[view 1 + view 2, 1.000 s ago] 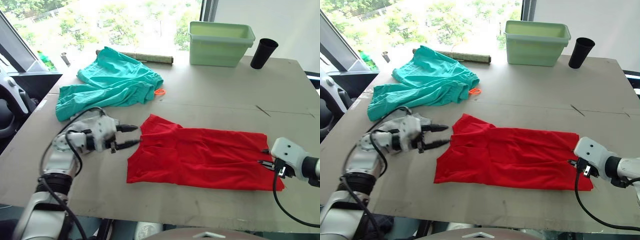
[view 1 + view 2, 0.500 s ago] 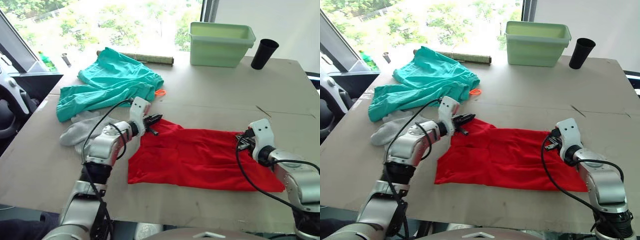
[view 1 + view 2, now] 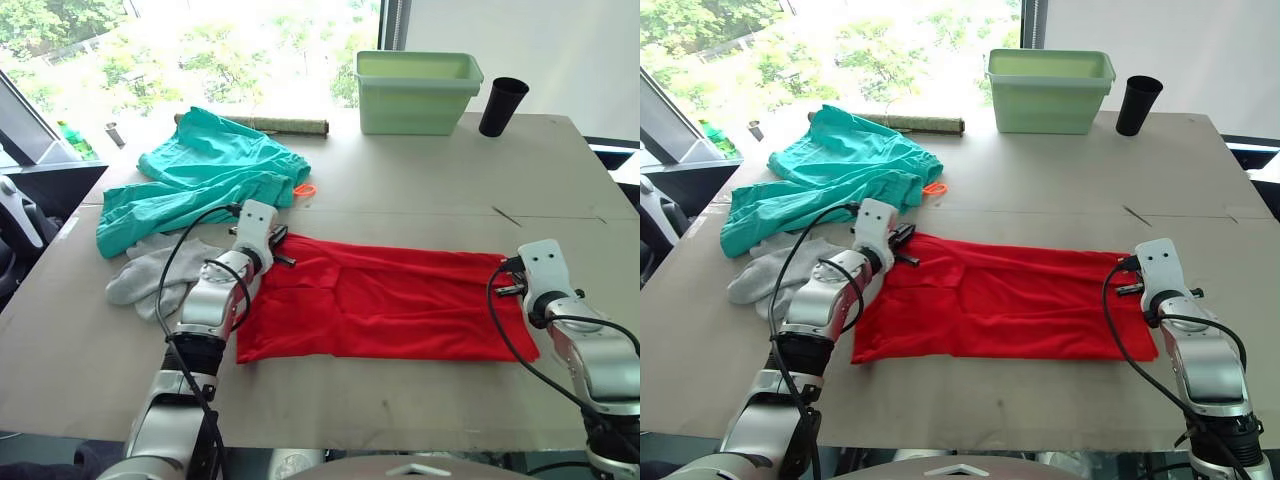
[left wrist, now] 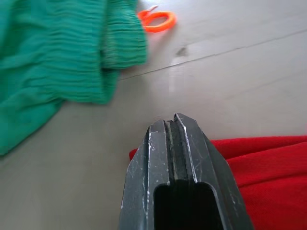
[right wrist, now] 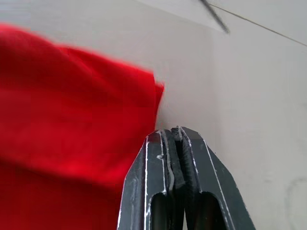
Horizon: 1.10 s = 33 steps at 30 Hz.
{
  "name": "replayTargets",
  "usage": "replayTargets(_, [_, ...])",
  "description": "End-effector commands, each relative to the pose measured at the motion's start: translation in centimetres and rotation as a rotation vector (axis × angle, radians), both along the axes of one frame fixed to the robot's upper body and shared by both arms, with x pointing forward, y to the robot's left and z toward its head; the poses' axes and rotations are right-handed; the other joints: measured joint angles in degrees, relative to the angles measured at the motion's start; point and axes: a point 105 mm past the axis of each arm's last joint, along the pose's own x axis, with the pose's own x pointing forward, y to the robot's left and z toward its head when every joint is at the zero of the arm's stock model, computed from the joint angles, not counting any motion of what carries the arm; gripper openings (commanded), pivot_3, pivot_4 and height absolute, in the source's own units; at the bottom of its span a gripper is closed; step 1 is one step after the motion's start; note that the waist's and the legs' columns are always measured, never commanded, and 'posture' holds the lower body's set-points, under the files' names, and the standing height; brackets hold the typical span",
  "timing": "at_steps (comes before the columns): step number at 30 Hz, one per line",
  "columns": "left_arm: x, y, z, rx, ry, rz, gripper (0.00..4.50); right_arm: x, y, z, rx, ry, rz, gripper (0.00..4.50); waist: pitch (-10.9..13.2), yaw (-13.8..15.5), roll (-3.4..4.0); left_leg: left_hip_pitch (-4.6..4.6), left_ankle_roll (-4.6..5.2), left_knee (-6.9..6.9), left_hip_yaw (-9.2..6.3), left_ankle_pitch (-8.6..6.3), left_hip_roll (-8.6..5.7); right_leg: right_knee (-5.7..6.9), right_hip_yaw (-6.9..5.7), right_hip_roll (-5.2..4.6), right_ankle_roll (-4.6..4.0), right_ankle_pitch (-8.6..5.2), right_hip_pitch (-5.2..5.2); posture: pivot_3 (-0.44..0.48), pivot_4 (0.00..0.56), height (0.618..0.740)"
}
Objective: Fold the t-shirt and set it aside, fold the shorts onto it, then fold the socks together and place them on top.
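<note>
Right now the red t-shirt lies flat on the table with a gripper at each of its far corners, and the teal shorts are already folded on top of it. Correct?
Not quite. The shorts are not on the t-shirt; they lie bunched on the table beyond its left end, apart from it, as the left eye view shows. The left gripper and right gripper sit at the t-shirt's far corners.
</note>
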Motion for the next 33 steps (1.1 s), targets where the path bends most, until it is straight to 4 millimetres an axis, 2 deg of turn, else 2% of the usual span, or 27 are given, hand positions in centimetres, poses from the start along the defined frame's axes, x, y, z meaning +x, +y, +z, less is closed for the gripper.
replayTargets(1, [-0.4, -2.5, 5.5, -0.148, -0.170, -0.165, 0.04, 0.3, 0.6, 4.7, 0.016, -0.170, 0.088, 0.00, 0.00, 0.28, 0.00, -0.12, 0.00, 0.01, -0.01, 0.00, -0.01, 0.00, 0.00, 0.00, 0.01, 0.00, -0.10, 0.000, 0.150, 0.740])
replayTargets(2, [-0.8, -3.4, 6.0, -0.186, -0.161, -0.224, 0.00, 0.4, 1.1, 5.5, 0.042, -0.198, 0.119, 0.46, 0.00, 0.38, -0.01, -0.61, -0.02, 0.07, -0.06, 0.02, -0.05, -0.02, -0.02, -0.01, 0.03, 0.03, -0.51, 0.000, 0.150, 0.740])
replayTargets(5, [-2.0, -6.8, 6.8, -0.250, -0.136, -0.374, 0.00, 0.9, 2.9, 6.7, 0.103, -0.273, 0.205, 1.13, 0.00, 0.59, -0.01, -0.68, -0.03, 0.10, -0.06, 0.02, -0.17, -0.08, -0.03, -0.08, 0.04, 0.03, -0.52, 0.000, 0.150, 0.740])
replayTargets(6, [-2.2, -8.0, 6.8, -0.259, -0.127, -0.402, 0.00, 1.3, 3.4, 6.6, 0.111, -0.286, 0.217, 1.13, -0.01, 0.64, -0.03, -0.68, -0.02, 0.08, -0.06, 0.02, -0.27, -0.19, -0.02, -0.14, 0.05, 0.03, -0.48, 0.000, 0.150, 0.740])
replayTargets(9, [-2.2, -9.8, 6.2, -0.290, -0.096, -0.401, 0.00, 2.2, 4.9, 6.1, 0.192, -0.322, 0.216, 1.13, -0.02, 0.64, -0.06, -0.66, 0.01, 0.08, -0.10, 0.00, -0.39, -0.28, -0.04, -0.18, 0.07, 0.03, -0.38, 0.000, 0.150, 0.740])
replayTargets(11, [-1.5, -10.3, 3.7, -0.251, -0.041, -0.339, 0.00, 3.3, 5.9, 4.7, 0.225, -0.321, 0.167, 1.13, -0.01, 0.40, -0.06, -0.64, 0.02, 0.08, -0.12, 0.01, -0.41, -0.27, -0.02, -0.14, 0.08, 0.03, -0.38, 0.000, 0.150, 0.740])
replayTargets(13, [-0.8, -9.8, 1.4, -0.200, 0.001, -0.259, 0.00, 3.9, 5.9, 2.6, 0.184, -0.290, 0.102, 1.13, -0.01, 0.12, -0.06, -0.56, 0.01, 0.07, -0.11, 0.01, -0.47, -0.26, 0.01, -0.07, 0.07, 0.03, -0.37, 0.000, 0.150, 0.740])
replayTargets(14, [-0.6, -9.1, 0.6, -0.172, 0.019, -0.228, 0.00, 4.0, 5.0, 1.8, 0.135, -0.278, 0.044, 1.13, 0.00, 0.09, -0.05, -0.55, 0.01, 0.07, -0.10, 0.01, -0.47, -0.26, 0.04, 0.01, 0.07, 0.03, -0.36, 0.000, 0.150, 0.740])
replayTargets(19, [-0.2, -6.1, -1.0, -0.118, 0.046, -0.123, 0.00, 3.3, 1.5, 0.7, 0.037, -0.255, -0.082, 1.13, 0.00, 0.22, -0.04, -0.57, -0.01, 0.06, -0.11, 0.02, -0.34, -0.20, 0.04, 0.01, 0.06, 0.03, -0.42, 0.000, 0.150, 0.740])
replayTargets(20, [-0.1, -5.1, -1.2, -0.117, 0.048, -0.085, 0.00, 3.0, 0.2, 0.4, 0.001, -0.245, -0.120, 1.13, -0.01, 0.22, -0.04, -0.57, -0.01, 0.05, -0.11, 0.02, -0.31, -0.20, 0.04, 0.00, 0.07, 0.03, -0.43, 0.000, 0.150, 0.740])
replayTargets(21, [0.1, -3.9, -1.3, -0.114, 0.043, -0.034, 0.00, 2.6, -1.0, 0.3, -0.026, -0.239, -0.154, 1.13, 0.00, 0.22, -0.04, -0.57, 0.00, 0.04, -0.11, 0.02, -0.30, -0.20, 0.04, -0.01, 0.06, 0.03, -0.42, 0.000, 0.150, 0.740])
replayTargets(23, [0.3, -2.4, -0.9, -0.131, 0.025, 0.033, 0.00, 2.2, -2.3, 0.6, -0.047, -0.247, -0.176, 1.13, -0.01, 0.16, -0.03, -0.54, 0.00, 0.03, -0.10, 0.02, -0.29, -0.20, 0.04, -0.03, 0.06, 0.03, -0.41, 0.000, 0.150, 0.740])
replayTargets(25, [0.4, -1.7, 0.0, -0.160, -0.011, 0.051, 0.00, 2.1, -2.1, 1.6, -0.017, -0.281, -0.139, 1.13, -0.01, 0.08, -0.03, -0.52, 0.00, 0.04, -0.09, 0.02, -0.28, -0.20, 0.05, -0.04, 0.06, 0.03, -0.40, 0.000, 0.150, 0.740])
replayTargets(27, [0.1, -2.7, 2.2, -0.240, -0.060, -0.048, 0.00, 1.8, -1.2, 2.9, 0.028, -0.303, -0.048, 1.13, 0.00, -0.05, -0.02, -0.52, 0.00, 0.04, -0.07, 0.01, -0.26, -0.20, 0.06, -0.03, 0.06, 0.03, -0.41, 0.000, 0.150, 0.740])
replayTargets(28, [-0.3, -3.3, 3.1, -0.278, -0.076, -0.105, 0.00, 1.6, -0.9, 3.5, 0.034, -0.309, -0.006, 1.67, 0.05, -0.03, 0.01, -0.52, 0.00, 0.03, -0.07, 0.01, -0.25, -0.20, 0.06, -0.02, 0.06, 0.03, -0.41, 0.000, 0.150, 0.740])
replayTargets(29, [-0.7, -3.7, 4.1, -0.286, -0.090, -0.175, 0.00, 1.5, -0.4, 4.3, 0.067, -0.317, 0.043, 1.95, 0.07, -0.02, 0.03, -0.55, 0.00, 0.03, -0.07, 0.01, -0.23, -0.20, 0.06, -0.02, 0.06, 0.03, -0.44, 0.000, 0.150, 0.740])
replayTargets(31, [-1.4, -4.1, 4.9, -0.278, -0.085, -0.272, 0.00, 1.3, 0.2, 5.4, 0.114, -0.316, 0.098, 2.97, 0.08, 0.02, 0.01, -0.59, 0.00, 0.03, -0.07, 0.01, -0.22, -0.20, 0.07, -0.02, 0.07, 0.03, -0.47, 0.000, 0.150, 0.740])
replayTargets(32, [-1.7, -3.9, 5.7, -0.246, -0.061, -0.360, 0.00, 1.1, 1.5, 6.5, 0.143, -0.274, 0.236, 3.37, 0.08, 0.01, 0.01, -0.59, 0.00, 0.03, -0.08, 0.01, -0.22, -0.21, 0.05, -0.02, 0.06, 0.03, -0.46, 0.000, 0.150, 0.740])
replayTargets(33, [-1.9, -3.7, 6.2, -0.227, -0.040, -0.416, 0.66, 0.7, 2.4, 7.2, 0.157, -0.235, 0.335, 3.70, 0.19, 0.00, 0.06, -0.57, 0.00, 0.03, -0.07, 0.01, -0.22, -0.21, 0.06, -0.02, 0.06, 0.03, -0.45, 0.000, 0.150, 0.740])
